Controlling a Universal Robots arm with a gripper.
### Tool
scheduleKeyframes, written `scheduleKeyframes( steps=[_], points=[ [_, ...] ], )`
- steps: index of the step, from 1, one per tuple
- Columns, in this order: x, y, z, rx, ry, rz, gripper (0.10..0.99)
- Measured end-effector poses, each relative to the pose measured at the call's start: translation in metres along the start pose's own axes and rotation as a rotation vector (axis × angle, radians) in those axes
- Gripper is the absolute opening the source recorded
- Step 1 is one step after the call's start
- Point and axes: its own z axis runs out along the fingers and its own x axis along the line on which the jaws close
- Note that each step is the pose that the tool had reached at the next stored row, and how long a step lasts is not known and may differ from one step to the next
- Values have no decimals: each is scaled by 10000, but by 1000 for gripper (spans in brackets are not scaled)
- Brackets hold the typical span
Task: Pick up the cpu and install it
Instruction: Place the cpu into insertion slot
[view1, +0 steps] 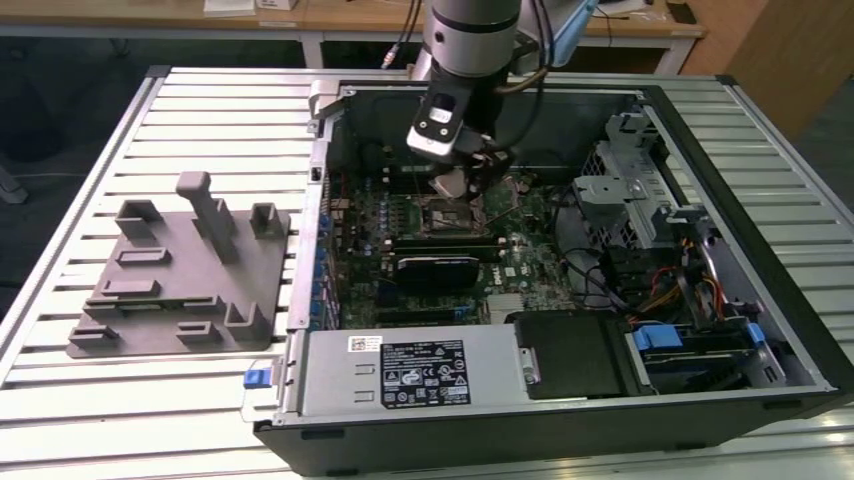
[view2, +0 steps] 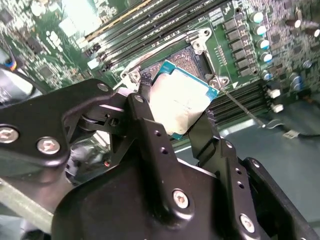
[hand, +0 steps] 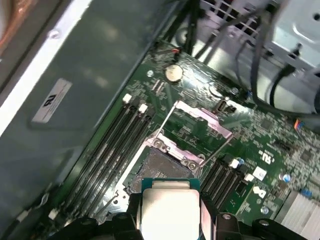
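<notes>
Looks like a robotics lab bench to me, not anybody's home desk. The whole table (view1: 147, 400) is slotted aluminium profile, the kind you bolt rigs onto. A desktop PC case (view1: 801, 340) lies on its side with the panel off, motherboard (view1: 534, 250) and power supply (view1: 400, 365) out in the open. On the exterior view's left sits a grey plastic fixture block (view1: 174, 290) with slots and posts. A robot arm (view1: 470, 40) hangs over the case, its gripper (view2: 176, 102) pinching a cpu (view2: 184, 95) above the board. Far behind are pale wooden desks (view1: 347, 18) with a cable hanging off.
</notes>
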Motion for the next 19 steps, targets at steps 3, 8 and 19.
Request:
scheduleKeyframes(
  steps=[3,8,19],
  points=[
    [0,0,5,-6,-32,555,545],
    [0,-1,13,-17,-84,1464,545],
    [0,-2,33,-38,-196,3419,545]
  ],
)
